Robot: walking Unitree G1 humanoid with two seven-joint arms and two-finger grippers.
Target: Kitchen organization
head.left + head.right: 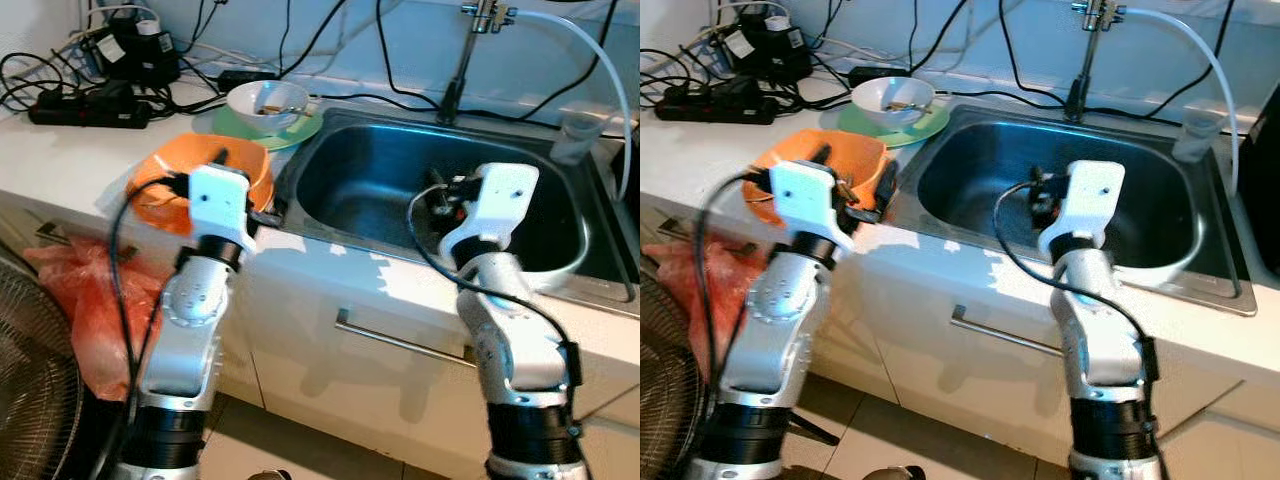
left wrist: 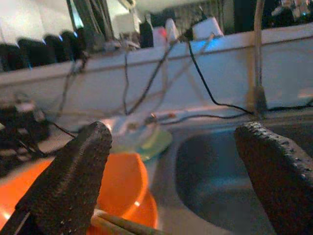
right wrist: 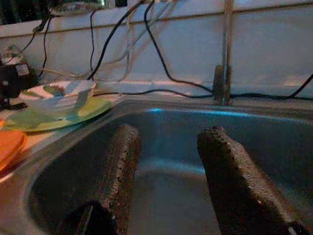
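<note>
Overhead: white counter (image 1: 60, 160), steel sink (image 1: 560, 265), cables behind; left gripper (image 2: 171, 181) apart, right gripper (image 3: 168, 171) apart.

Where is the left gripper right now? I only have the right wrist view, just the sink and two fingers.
Observer: The left gripper hovers, fingers open, over the near edge of the orange bowl on the counter left of the sink.
Operator: Anything in that bowl?
Observer: Pale sticks, perhaps chopsticks, lie across its near rim.
Operator: What's on the sink's right side?
Observer: A clear plastic cup stands by the right rim, under the white hose.
</note>
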